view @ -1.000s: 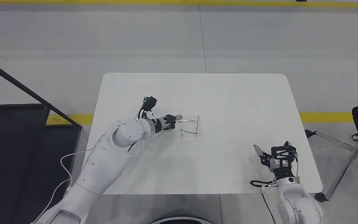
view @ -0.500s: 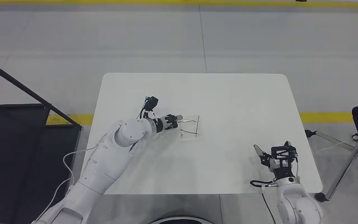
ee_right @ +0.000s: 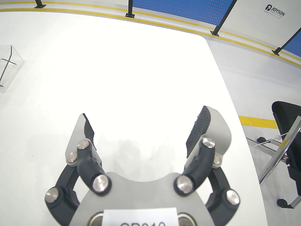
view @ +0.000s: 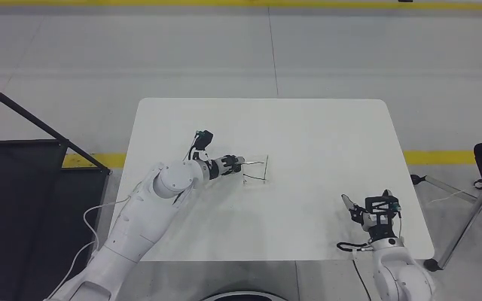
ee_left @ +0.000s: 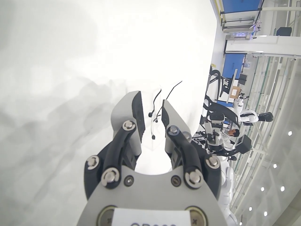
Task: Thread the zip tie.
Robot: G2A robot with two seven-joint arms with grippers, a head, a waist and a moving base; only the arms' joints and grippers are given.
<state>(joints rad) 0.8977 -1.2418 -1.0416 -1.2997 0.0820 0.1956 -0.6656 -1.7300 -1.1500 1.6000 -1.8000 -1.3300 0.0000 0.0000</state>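
White table (view: 324,135) on a pale floor, yellow floor line behind it. Small clear box (view: 265,158) sits left of centre with thin black zip ties (view: 254,179) inside. Left gripper (view: 240,159) is at the box's left edge, nose pointing right into it. From the left wrist camera the left jaws stand a narrow gap apart, nothing clearly pinched, and the zip ties (ee_left: 172,90) lie straight ahead, just beyond the tips. Long axis looks mixed: one strand runs left-right along the near side of the box, another near-far along its right side, so a pick likely needs the jaws turned across whichever strand is taken. Right gripper (view: 374,205) is at the near right corner, well apart from the box, jaws spread wide over bare table; left arm is clearly the nearer one. From the right wrist camera the box (ee_right: 20,65) is cut off at the edge, ties (ee_right: 7,65) just visible. Box walls are nearly invisible from the left wrist camera; can't tell whether a wall sits between the jaws, how many ties there are, or where their heads face.
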